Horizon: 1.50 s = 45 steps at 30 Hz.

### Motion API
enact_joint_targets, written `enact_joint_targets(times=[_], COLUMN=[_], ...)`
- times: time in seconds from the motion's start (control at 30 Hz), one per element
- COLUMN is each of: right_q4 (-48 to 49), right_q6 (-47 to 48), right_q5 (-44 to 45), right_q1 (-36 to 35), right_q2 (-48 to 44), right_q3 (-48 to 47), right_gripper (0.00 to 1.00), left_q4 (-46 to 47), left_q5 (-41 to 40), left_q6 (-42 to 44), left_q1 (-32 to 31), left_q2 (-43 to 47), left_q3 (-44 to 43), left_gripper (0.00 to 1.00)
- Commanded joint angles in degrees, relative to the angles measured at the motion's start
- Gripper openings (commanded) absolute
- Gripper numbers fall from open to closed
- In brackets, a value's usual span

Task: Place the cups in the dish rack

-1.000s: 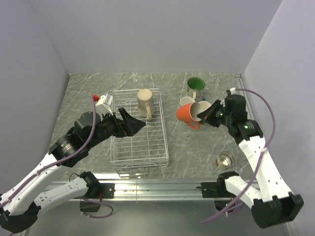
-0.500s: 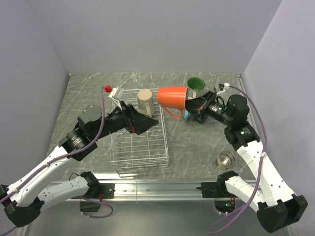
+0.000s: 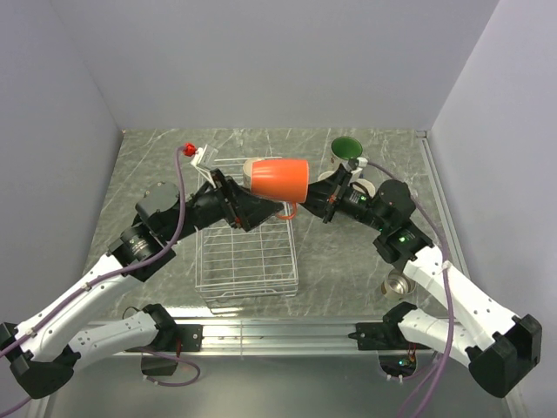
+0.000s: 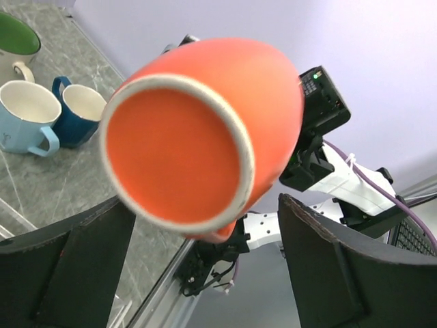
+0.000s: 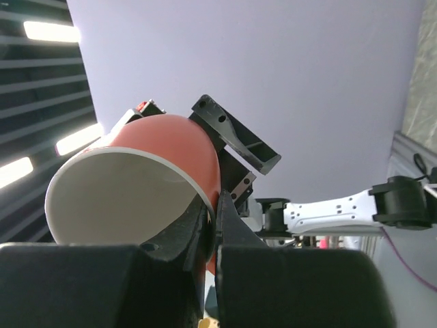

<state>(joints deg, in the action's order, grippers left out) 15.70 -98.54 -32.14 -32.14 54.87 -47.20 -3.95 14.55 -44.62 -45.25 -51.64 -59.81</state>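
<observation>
The orange-red cup hangs on its side in the air above the far end of the white wire dish rack. My right gripper is shut on its rim, with one finger inside the cup and one outside. My left gripper is open right next to the cup's bottom, its two fingers spread below it without touching. A sliver of the beige cup shows behind the orange one. The light blue cup and dark blue cup stand together on the table.
A cream cup with a green inside stands at the back right. A small metallic cup sits near the right arm's base. Grey walls close in the table at the back and on both sides.
My right arm has lifted the orange cup off the table and swung it left over the rack. My left gripper has risen and turned to meet it, with its fingers a little less wide.
</observation>
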Motion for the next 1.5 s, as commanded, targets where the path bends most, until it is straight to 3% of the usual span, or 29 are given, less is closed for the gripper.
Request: enact_joint_targets(times=[0.0,0.1,0.13,0.3,0.33,0.43,0.63,0.73,0.77,0.87,1.07,1.23,1.47], right_q4=[10.57,12.59,13.73,24.79,25.86,28.24,27.8,22.64,17.92,6.24,-16.52,-28.69,-38.46], right_q6=[-4.11,-4.99,-6.56,-12.11,-13.24,-14.13,-12.38,-8.27,-6.85,-0.44,12.04,19.96,23.13], right_q5=[2.26,3.66,4.36,7.35,7.44,7.1,6.39,5.6,4.99,3.32,1.82,-0.37,-0.03], right_q1=[-2.31,-4.33,-4.86,-7.84,-8.11,-8.38,-8.55,-8.11,-7.5,-5.23,2.33,10.25,12.63], right_q2=[1.19,2.52,2.69,6.38,6.91,8.67,9.82,8.59,7.45,4.56,-4.4,-12.93,-20.85], right_q3=[-2.54,-2.02,-1.41,2.11,2.37,2.2,2.11,2.38,2.29,1.85,2.99,6.06,8.26], right_gripper=[0.0,0.0,0.0,0.0,0.0,0.0,0.0,0.32,0.48,0.64,0.67,0.66,0.65], left_q4=[5.25,5.27,5.18,5.09,4.65,2.64,-4.03,-12.29,-14.14,-19.95,-27.51,-32.87,-32.1], left_q5=[-0.75,-0.4,0.21,2.42,2.16,0.58,-4.34,-9.08,-11.36,-14.36,-24.29,-32.9,-27.3], left_q6=[0.41,0.15,0.24,-0.38,-0.29,0.23,2.69,5.85,6.73,9.55,12.8,15.0,18.43], left_q1=[-0.27,-0.36,-0.36,-0.27,-0.36,-0.27,-0.36,-0.27,-0.27,-0.36,-0.27,1.65,14.66], left_q2=[0.22,-0.3,-0.57,-1.62,-1.45,-0.92,-0.04,-1.01,-1.18,-0.84,-1.36,-7.67,-15.77], left_q3=[-1.45,-2.24,-2.5,-3.65,-3.82,-4.43,-8.02,-11.71,-12.43,-13.93,-13.75,-13.49,-11.74], left_gripper=[0.88,0.68,0.52,0.24,0.11,0.0,0.0,0.0,0.0,0.0,0.0,0.0,0.0])
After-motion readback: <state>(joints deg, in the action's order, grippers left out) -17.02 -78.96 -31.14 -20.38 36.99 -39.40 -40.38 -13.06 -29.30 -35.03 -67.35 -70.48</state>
